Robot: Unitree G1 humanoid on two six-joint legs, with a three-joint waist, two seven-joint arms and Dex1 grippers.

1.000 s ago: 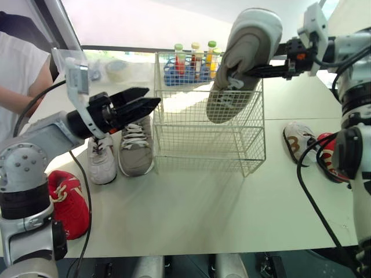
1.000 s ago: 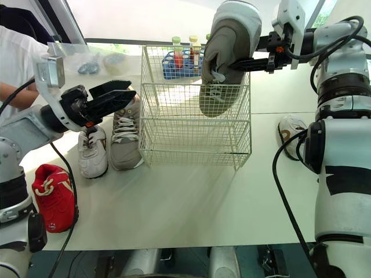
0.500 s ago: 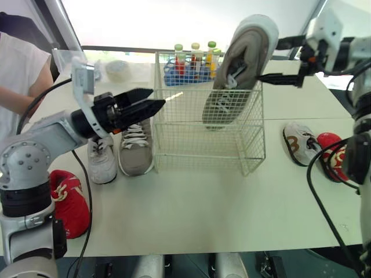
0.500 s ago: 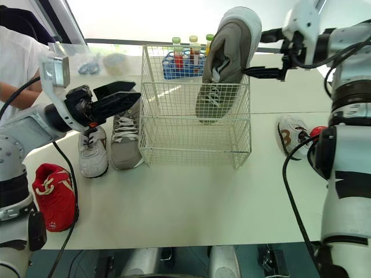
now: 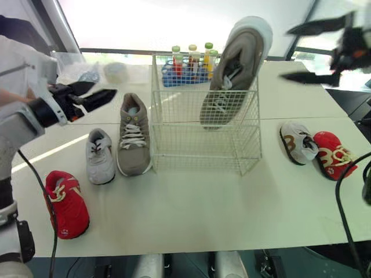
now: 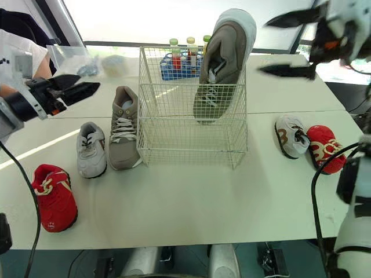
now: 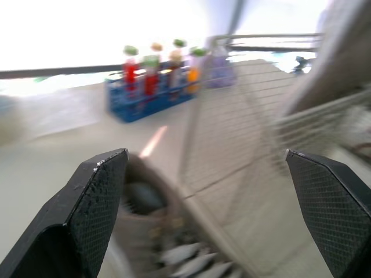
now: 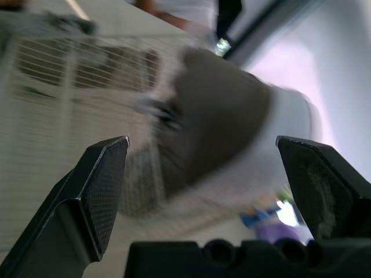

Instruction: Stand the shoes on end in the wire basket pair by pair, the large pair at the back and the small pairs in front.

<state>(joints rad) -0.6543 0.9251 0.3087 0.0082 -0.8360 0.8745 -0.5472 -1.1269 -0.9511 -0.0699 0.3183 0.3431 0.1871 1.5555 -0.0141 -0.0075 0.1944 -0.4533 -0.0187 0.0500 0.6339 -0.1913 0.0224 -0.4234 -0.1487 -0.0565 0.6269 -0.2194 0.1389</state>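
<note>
Red shoe with white laces (image 5: pixel 66 202): it is lying alone near the tabletop's (image 5: pixel 220 202) front-left edge, well apart from its partner. A careless pass of the arm could be pushing it off.
Small white shoe (image 5: pixel 100 155): it is lying flat, just beside the large shoe, so a grasp on one could be dragging the other.
Left gripper (image 5: pixel 105 88): it is hanging open and empty above the tabletop's left part, with nothing between the fingers.
Large grey-brown lace-up shoe (image 5: pixel 133 141): it is lying flat, almost touching the basket's left wall. A lift started too close could be catching the wire.
White wire basket (image 5: pixel 203 145): it is standing mid-tabletop. It looks light, so a knock could be sliding it into the blue rack of bottles (image 5: pixel 185 68) behind.
Matching large grey shoe on end (image 5: pixel 235 63): it is standing toe down at the back right of the basket and leaning, heel above the rim. I judge it could be tipping over when its partner goes in.
Right gripper (image 5: pixel 285 52): it is spreading wide, empty, just right of that shoe.
White-and-brown shoe (image 5: pixel 297 142) and red shoe with white pattern (image 5: pixel 333 153): they are lying side by side on the right, so mixing the pairs is a risk.
</note>
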